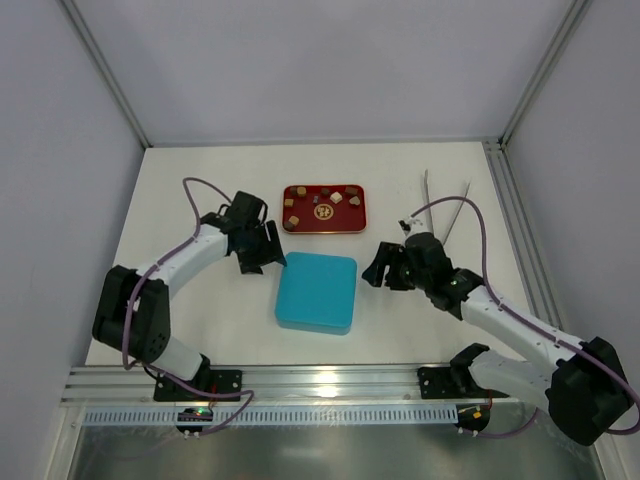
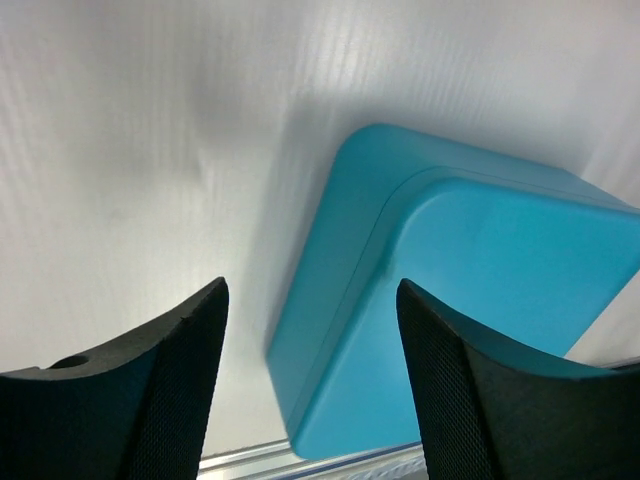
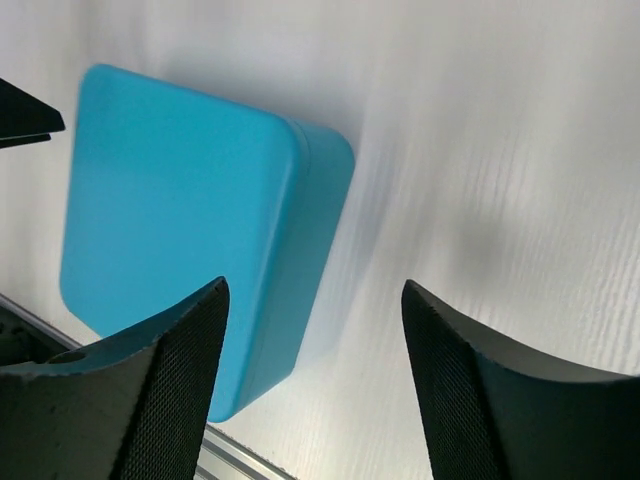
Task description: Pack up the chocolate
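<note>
Several tiny chocolate pieces [image 1: 337, 198], dark brown, tan and cream, lie in a red tray [image 1: 323, 222] at the table's middle back. A closed teal box [image 1: 317, 291] lies in front of it. The box also shows in the left wrist view [image 2: 470, 290] and in the right wrist view [image 3: 190, 230]. My left gripper [image 1: 262, 255] is open and empty at the box's far left corner. My right gripper [image 1: 385, 270] is open and empty just right of the box.
Metal tongs [image 1: 447, 207] lie at the back right. White walls enclose the table on three sides. An aluminium rail [image 1: 320, 385] runs along the near edge by the arm bases.
</note>
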You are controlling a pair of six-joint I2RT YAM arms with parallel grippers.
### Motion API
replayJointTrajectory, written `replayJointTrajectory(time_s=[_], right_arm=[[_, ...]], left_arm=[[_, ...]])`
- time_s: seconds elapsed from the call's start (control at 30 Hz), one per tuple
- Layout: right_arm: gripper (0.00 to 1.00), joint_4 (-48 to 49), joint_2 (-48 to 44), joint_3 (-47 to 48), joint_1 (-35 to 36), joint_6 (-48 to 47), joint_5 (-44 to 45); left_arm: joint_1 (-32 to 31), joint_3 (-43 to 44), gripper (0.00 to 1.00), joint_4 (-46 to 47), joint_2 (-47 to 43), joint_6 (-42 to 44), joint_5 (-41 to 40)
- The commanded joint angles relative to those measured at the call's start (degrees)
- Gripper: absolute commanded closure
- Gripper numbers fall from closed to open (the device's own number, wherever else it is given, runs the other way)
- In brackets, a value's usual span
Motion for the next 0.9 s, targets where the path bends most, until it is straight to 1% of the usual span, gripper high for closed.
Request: replayJointTrajectory(time_s=[0.0, 0.03, 0.1, 0.13, 0.17, 0.2, 0.37, 0.43, 0.57, 0.67, 0.87], right_arm=[[0.28, -5.45, -4.91, 7.41, -1.64, -5.53, -1.76], [0.24, -6.06, -5.71, 8.39, -1.81, -6.06, -1.85], [0.2, -7.91, -7.03, 11.71, -2.16, -7.46, -1.68], [0.05, -8.79, -7.99, 13.04, -2.25, -7.99, -1.59], [0.02, -10.71, -8.44, 15.75, -2.34, -8.52, -1.42], [0.0, -11.77, -8.79, 17.0, -2.43, -9.05, -1.24], [0.0, -16.0, -13.09, 22.19, -2.78, -10.99, 0.95], [0.0, -17.14, -14.32, 23.6, -2.87, -11.25, 3.05], [0.0, -21.7, -15.38, 25.53, -2.78, -11.43, 7.01], [0.0, -23.29, -16.17, 25.27, -2.78, -11.43, 8.34], [0.0, -22.68, -17.84, 22.55, -2.87, -10.9, 8.6]], left_arm=[[1.03, 6.08, 0.32, -8.65, -5.49, 6.51, -5.98], [1.03, 7.05, 0.31, -9.27, -6.55, 7.04, -6.51], [1.03, 9.34, 0.29, -10.76, -9.96, 8.53, -5.99], [1.03, 9.87, 0.28, -11.11, -11.03, 8.71, -5.81], [1.03, 10.48, 0.27, -11.81, -12.26, 9.06, -5.55], [1.03, 10.58, 0.27, -12.0, -13.49, 9.32, -5.11], [1.03, 8.56, 0.19, -11.21, -23.86, 10.91, -2.39], [1.03, 7.77, 0.17, -11.29, -28.5, 11.61, -2.73], [1.03, 6.19, 0.14, -11.73, -34.14, 12.75, -3.26], [1.03, 5.74, 0.14, -12.43, -35.99, 13.1, -3.09], [1.03, 5.48, 0.13, -13.05, -36.97, 13.46, -3.09]])
